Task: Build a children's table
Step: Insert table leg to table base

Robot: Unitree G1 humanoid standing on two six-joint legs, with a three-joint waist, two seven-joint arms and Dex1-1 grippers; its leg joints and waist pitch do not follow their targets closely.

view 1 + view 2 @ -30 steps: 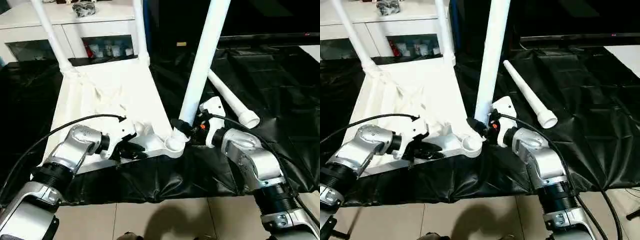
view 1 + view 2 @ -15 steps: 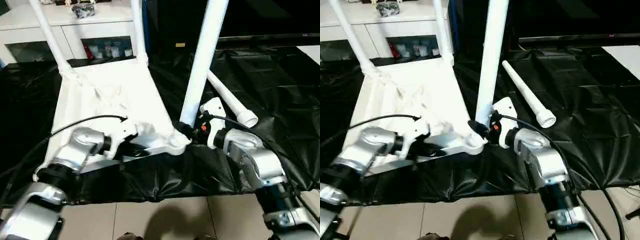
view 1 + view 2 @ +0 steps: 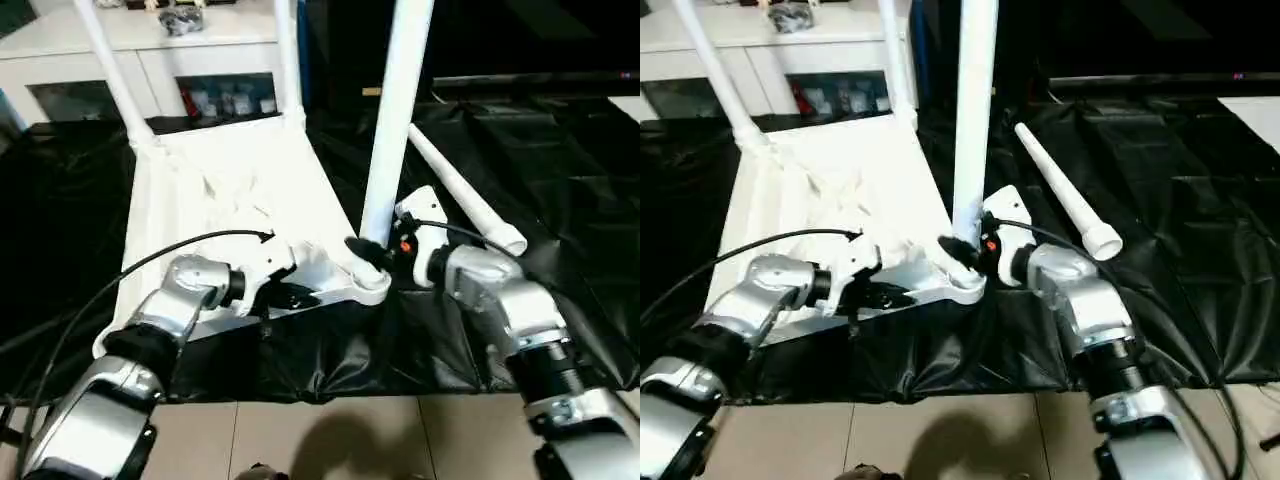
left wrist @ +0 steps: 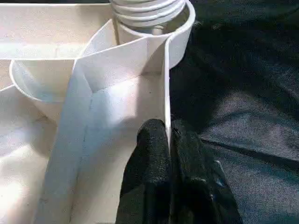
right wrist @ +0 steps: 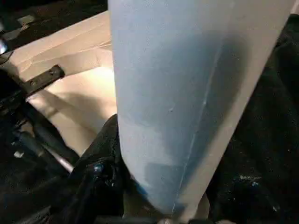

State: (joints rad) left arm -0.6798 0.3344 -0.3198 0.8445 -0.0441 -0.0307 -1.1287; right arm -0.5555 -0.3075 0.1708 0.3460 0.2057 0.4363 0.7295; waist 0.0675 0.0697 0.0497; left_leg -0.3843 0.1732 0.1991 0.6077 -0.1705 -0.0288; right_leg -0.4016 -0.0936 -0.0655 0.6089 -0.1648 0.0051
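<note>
Black plastic sheeting [image 3: 560, 160] spread over a table, crumpled at the near edge beside pale floor tiles [image 3: 330, 440]. White cabinet [image 3: 150, 60] with glass doors at the back left, small items behind the glass (no lettering readable anywhere). Upside down on the sheeting, the white tabletop [image 3: 230, 200], ribbed underside up. Two legs [image 3: 110, 70] standing in the far corner sockets; a third leg [image 3: 398, 110] upright in the near right socket [image 4: 154, 18]; a fourth leg [image 3: 465, 195] lying loose just beside, to the right. Right gripper [image 3: 372, 252] closed around the base of the third leg, half-spread jaws. Left gripper [image 4: 169, 149] pinched almost fully shut on the thin near rim wall [image 4: 166, 84] of the tabletop. Black cable [image 3: 150, 260] arching over the left forearm.
</note>
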